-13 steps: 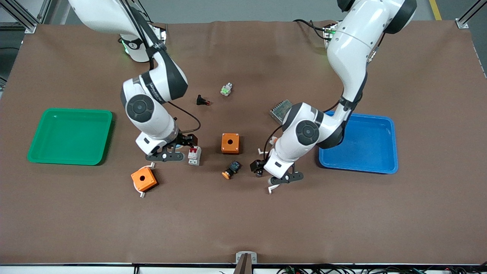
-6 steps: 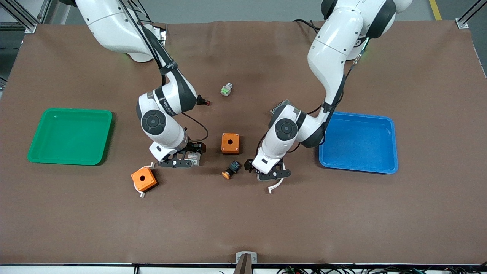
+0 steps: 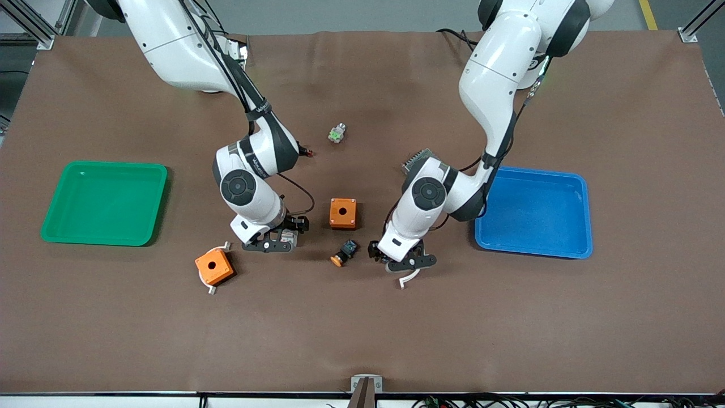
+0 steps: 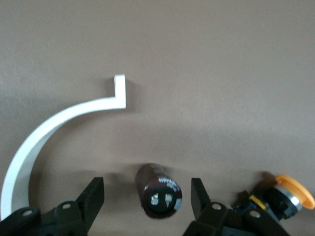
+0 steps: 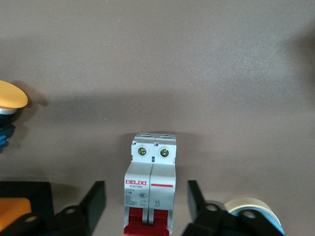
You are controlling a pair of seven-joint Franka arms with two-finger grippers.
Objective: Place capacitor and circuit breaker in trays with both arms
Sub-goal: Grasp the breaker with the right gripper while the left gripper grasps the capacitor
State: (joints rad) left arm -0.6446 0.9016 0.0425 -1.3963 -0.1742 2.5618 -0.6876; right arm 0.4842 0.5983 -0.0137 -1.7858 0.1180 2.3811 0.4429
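Brown mat: left gripper point(image 4: 147, 204) wide astride capacitor point(image 4: 158, 191), right gripper point(image 5: 146, 206) wide astride breaker point(image 5: 150, 192); round capacitor may tip between closing fingers.

capacitor point(image 4: 158, 191): black cylinder, standing upright on table | circuit breaker point(image 5: 150, 192): white-grey, red lever, lying flat

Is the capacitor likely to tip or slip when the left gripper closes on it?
The capacitor is a glossy cylinder standing on its end between the open fingers of the left gripper, so it could probably tip if nudged. Its smooth skin may slip. It looks rigid.
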